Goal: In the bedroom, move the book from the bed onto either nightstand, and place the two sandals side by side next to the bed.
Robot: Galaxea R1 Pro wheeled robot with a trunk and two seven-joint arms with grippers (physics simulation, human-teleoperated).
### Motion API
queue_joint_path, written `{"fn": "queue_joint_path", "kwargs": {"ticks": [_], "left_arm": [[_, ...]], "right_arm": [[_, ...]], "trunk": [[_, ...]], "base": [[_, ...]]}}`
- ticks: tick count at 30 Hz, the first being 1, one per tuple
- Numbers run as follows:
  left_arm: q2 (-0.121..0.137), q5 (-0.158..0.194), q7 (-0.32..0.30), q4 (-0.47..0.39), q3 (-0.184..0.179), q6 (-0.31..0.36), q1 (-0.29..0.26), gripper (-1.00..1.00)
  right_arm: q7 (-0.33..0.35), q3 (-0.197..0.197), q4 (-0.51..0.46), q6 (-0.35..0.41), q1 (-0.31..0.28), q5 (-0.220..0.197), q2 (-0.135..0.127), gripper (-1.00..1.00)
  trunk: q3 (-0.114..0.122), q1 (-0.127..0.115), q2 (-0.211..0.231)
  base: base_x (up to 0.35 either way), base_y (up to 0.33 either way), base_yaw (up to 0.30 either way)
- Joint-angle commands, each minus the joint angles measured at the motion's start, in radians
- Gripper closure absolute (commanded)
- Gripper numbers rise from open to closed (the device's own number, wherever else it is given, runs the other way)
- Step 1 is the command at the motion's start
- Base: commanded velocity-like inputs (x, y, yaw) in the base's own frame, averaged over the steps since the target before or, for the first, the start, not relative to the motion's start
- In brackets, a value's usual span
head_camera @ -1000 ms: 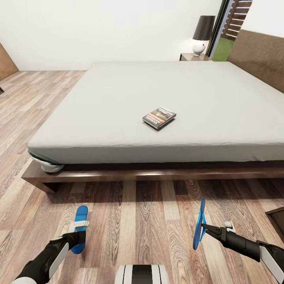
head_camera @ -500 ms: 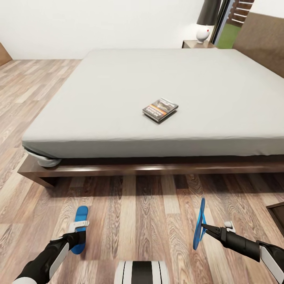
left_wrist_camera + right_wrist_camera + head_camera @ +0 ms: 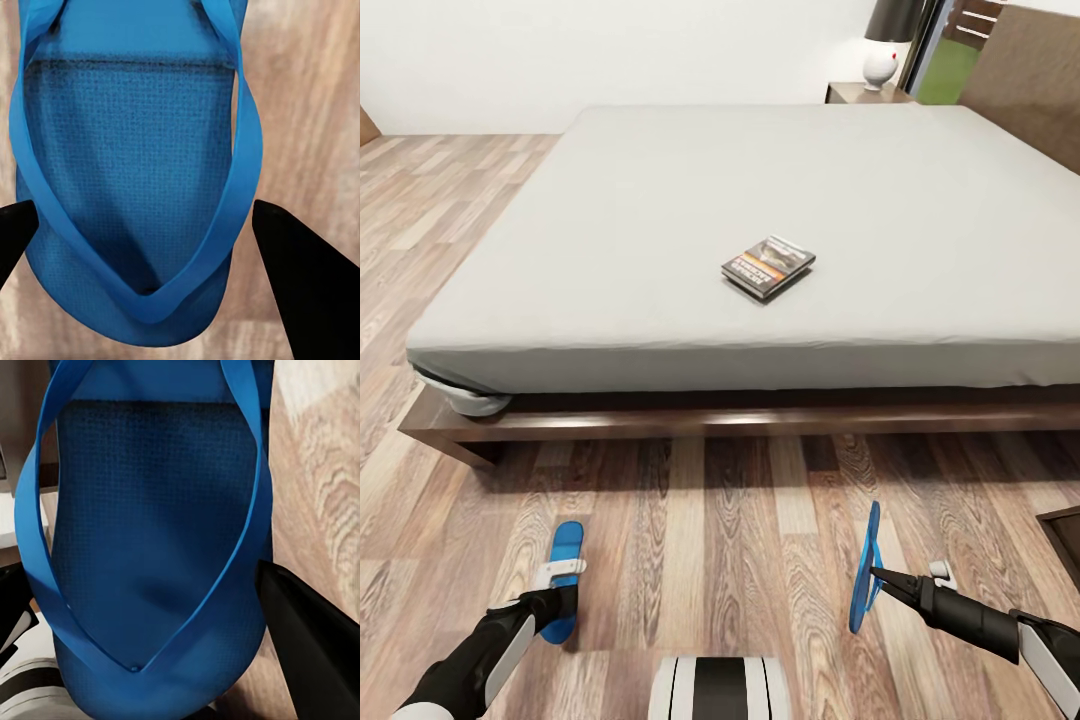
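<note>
Because each of your arms carries one bright blue flat flip-flop, the left gripper (image 3: 556, 603) clamps the left sandal (image 3: 564, 575) flat while your right gripper (image 3: 878, 578) pinches the right sandal (image 3: 867, 566) on edge above the wood-plank floor (image 3: 700, 520). Your wrist views show straps between the fingers. Farther off, the small dark paperback book (image 3: 768, 267) lies on the pale grey bed (image 3: 610, 230).

head high; wrists close on sandals (image 3: 135, 172)
</note>
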Motion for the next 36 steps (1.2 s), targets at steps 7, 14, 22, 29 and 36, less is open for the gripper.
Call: {"fn": "queue_joint_path", "kwargs": {"ticks": [7,14,22,29,36], "left_arm": [[0.004,0.005,0.001,-0.002,-0.002,0.004,-0.001,1.0],[0.004,0.005,0.001,-0.003,-0.002,0.004,0.0,1.0],[0.004,0.005,0.001,-0.004,-0.002,0.002,0.0,1.0],[0.004,0.005,0.002,-0.005,-0.002,0.002,0.0,1.0],[0.004,0.005,0.003,-0.005,-0.002,0.001,0.0,1.0]], "right_arm": [[0.0,0.0,0.0,0.007,0.0,-0.005,0.0,1.0],[0.0,0.0,0.0,0.007,0.0,-0.005,0.0,1.0],[0.0,0.0,0.0,0.007,0.0,-0.005,0.0,1.0],[0.0,0.0,0.0,0.007,0.0,-0.005,0.0,1.0],[0.0,0.0,0.0,0.007,0.0,-0.005,0.0,1.0]], "trunk": [[-0.001,0.0,0.0],[-0.001,0.0,0.0],[-0.001,0.0,0.0],[-0.001,0.0,0.0],[-0.001,0.0,0.0]], "base": [[0.056,0.23,0.0],[0.076,0.306,0.0],[0.05,0.184,0.0],[0.161,0.128,0.0],[0.134,0.111,0.0]]}}
